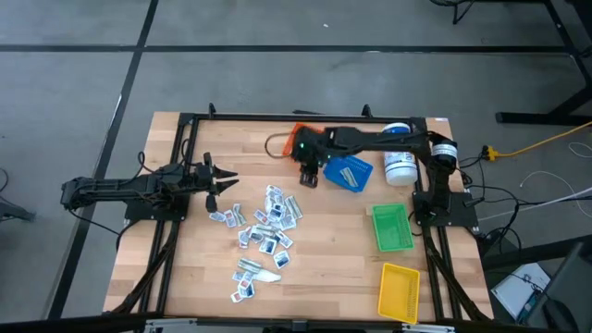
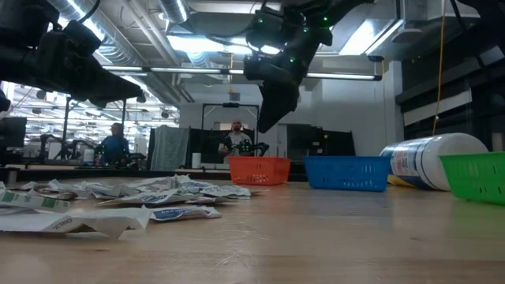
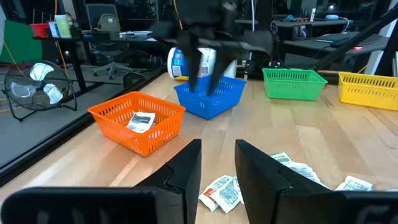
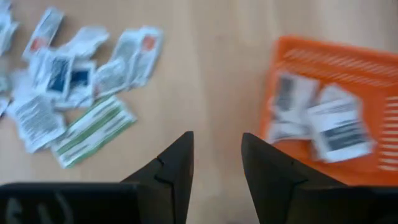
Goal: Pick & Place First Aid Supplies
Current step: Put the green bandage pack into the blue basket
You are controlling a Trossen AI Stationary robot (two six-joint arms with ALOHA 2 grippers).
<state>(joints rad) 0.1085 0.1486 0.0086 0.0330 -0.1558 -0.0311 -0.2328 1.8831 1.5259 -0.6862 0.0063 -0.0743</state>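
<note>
The first aid supplies [image 1: 268, 227] are small white packets lying loose in a pile on the wooden table's middle; they also show in the low view [image 2: 150, 197]. A few packets [image 4: 323, 121] lie in the orange bin [image 4: 373, 68]. My right gripper [image 1: 310, 178] hangs open above the table between the orange bin [image 1: 294, 137] and the pile, pointing steeply down, nothing between its fingers [image 4: 217, 140]. My left gripper [image 1: 227, 180] waits open at the table's left, held level above the table, left of the pile [image 3: 217, 146].
A blue bin [image 1: 350, 172] stands right of my right gripper, with a white canister [image 1: 400, 163] lying beyond it. A green bin [image 1: 391, 228] and a yellow bin [image 1: 400, 292] stand along the right side. A black frame [image 1: 277, 118] borders the table.
</note>
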